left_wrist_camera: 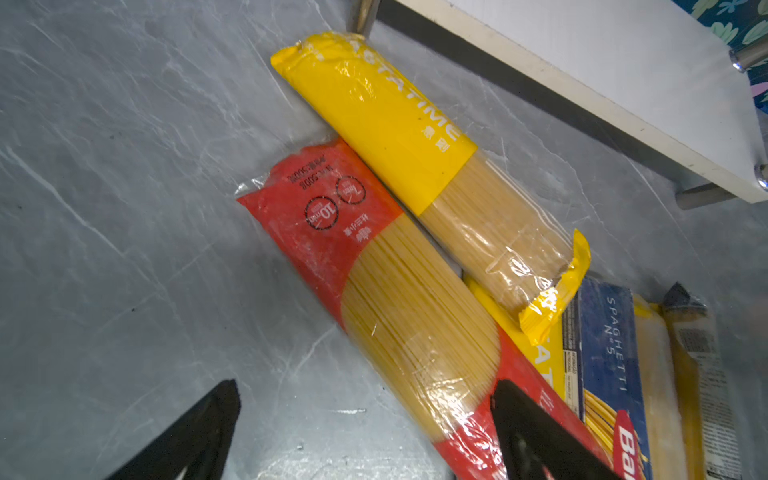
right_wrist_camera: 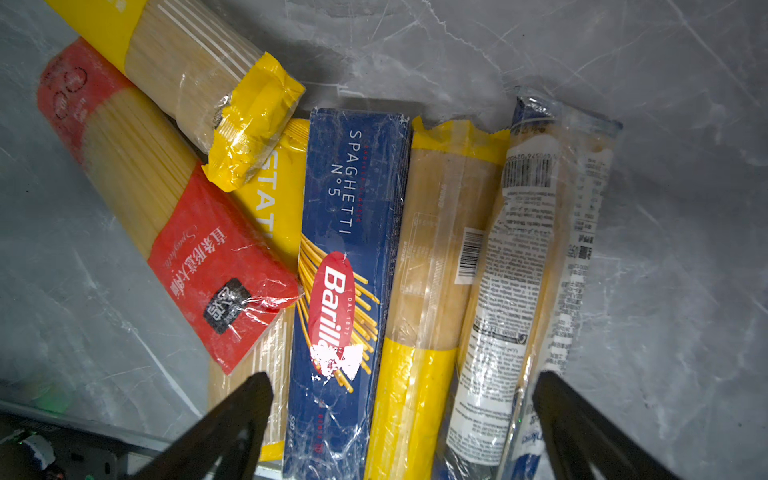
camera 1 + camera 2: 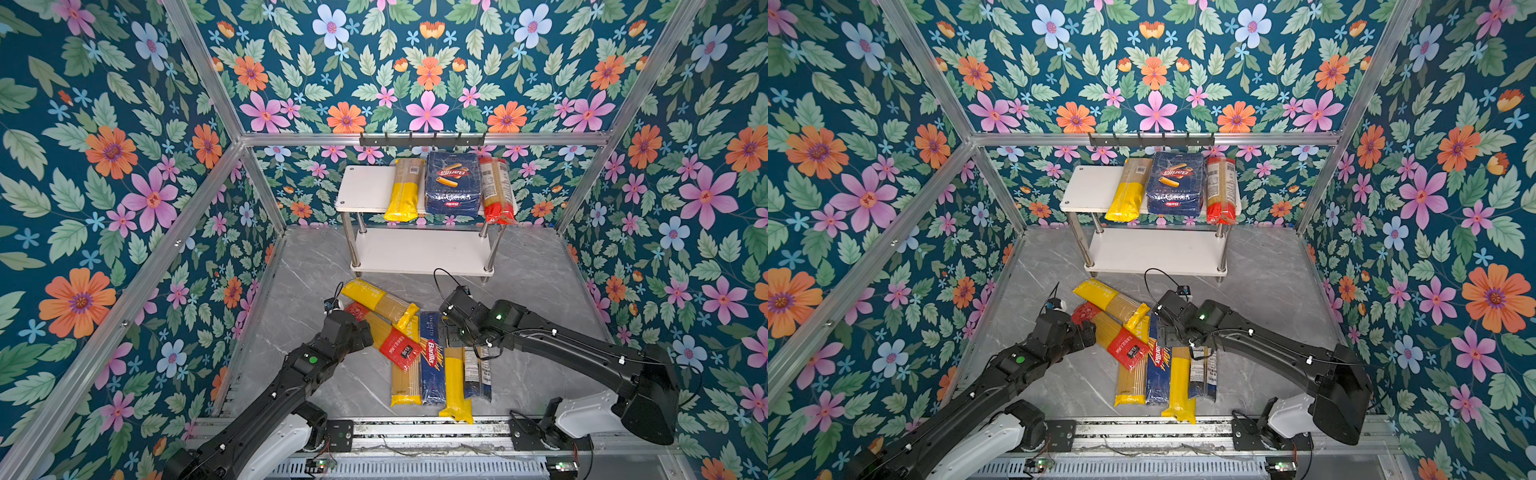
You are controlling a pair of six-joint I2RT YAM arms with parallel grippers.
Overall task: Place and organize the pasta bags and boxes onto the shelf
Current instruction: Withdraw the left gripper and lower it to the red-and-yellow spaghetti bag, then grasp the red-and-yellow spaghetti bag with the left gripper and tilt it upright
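Note:
The shelf [image 3: 365, 187] holds a yellow-ended bag [image 3: 403, 191], the Barilla rigatoni pack [image 3: 453, 183] and a red-ended bag [image 3: 494, 191] on its top board. On the floor lie a slanted yellow bag [image 1: 395, 124], a red bag [image 1: 395, 307], the Barilla spaghetti box [image 2: 349, 249], another yellow bag [image 2: 436, 270] and a dark-ended bag [image 2: 532, 249]. My left gripper [image 1: 365, 395] is open, with one finger over the red bag's end and the other over bare floor. My right gripper [image 2: 403, 382] is open above the box and its two neighbouring bags, holding nothing.
A further yellow bag [image 2: 278, 199] lies under the red bag and beside the box. A black hook rail [image 3: 422, 139] hangs above the shelf. The shelf's lower board [image 3: 419, 249] is bare. Floral walls close three sides, and a metal rail [image 3: 415, 428] runs along the front.

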